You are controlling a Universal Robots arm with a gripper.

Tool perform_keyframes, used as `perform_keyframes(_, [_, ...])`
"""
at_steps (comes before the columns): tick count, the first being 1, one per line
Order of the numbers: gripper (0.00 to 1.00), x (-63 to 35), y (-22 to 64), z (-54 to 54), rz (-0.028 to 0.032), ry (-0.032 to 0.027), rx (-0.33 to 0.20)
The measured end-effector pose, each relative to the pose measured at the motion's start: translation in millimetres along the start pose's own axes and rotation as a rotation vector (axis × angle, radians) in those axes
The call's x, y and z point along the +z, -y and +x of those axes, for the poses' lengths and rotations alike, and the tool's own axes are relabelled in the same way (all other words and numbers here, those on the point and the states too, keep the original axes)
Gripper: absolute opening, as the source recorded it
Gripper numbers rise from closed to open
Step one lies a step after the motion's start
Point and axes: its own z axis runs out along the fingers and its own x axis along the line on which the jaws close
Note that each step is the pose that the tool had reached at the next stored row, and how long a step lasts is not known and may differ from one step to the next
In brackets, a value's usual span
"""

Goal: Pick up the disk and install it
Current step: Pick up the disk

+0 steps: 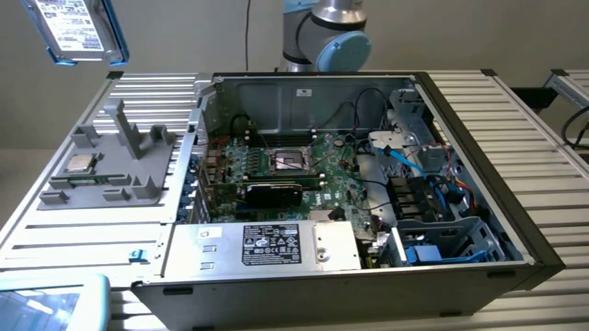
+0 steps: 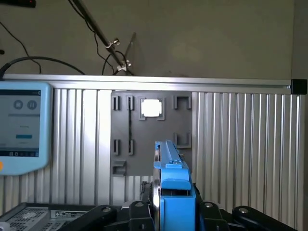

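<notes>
The disk [image 1: 78,31] hangs high in the air at the exterior view's upper left, above the slatted table, with its white label facing out and its blue frame around it. In the wrist view the disk [image 2: 171,187] is seen edge-on, its blue frame standing between the black fingers [image 2: 138,211]. My gripper [image 2: 171,214] is shut on it. The open computer case [image 1: 487,207] lies to the exterior view's right of the disk. A drive bay [image 1: 442,241] with blue parts sits in the case's front right corner.
A grey fixture plate [image 1: 110,165] left of the case holds a small silver processor chip [image 1: 78,163], also visible as plate [image 2: 125,134] and chip [image 2: 151,108]. A silver box with a black label [image 1: 276,245] sits at the case's front. A light-blue tablet [image 1: 46,303] lies at the front left corner.
</notes>
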Motion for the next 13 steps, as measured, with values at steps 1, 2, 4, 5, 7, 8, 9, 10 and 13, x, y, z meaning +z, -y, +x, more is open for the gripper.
perform_keyframes(1, [0.37,-1.1,3.1,2.4,-0.0002,-0.0001,0.0])
perform_keyframes(2, [0.37,-2.0,6.3,4.6,-0.0002,-0.0001,0.0])
perform_keyframes(4, [0.37,-3.9,13.1,8.8,-0.0003,-0.0001,0.0])
perform_keyframes(5, [0.37,-4.8,16.3,10.8,-0.0002,-0.0001,0.0])
perform_keyframes(7, [0.37,-6.6,23.0,14.9,-0.0002,-0.0001,0.0])
perform_keyframes(8, [0.37,-7.5,26.2,16.8,-0.0002,-0.0001,0.0])
perform_keyframes(9, [0.37,-8.3,29.5,18.8,-0.0002,-0.0001,0.0])
perform_keyframes(10, [0.37,-9.1,32.9,20.8,-0.0002,-0.0001,0.0])
perform_keyframes(13, [0.37,-11.8,43.4,27.1,-0.0003,-0.0001,0.0])
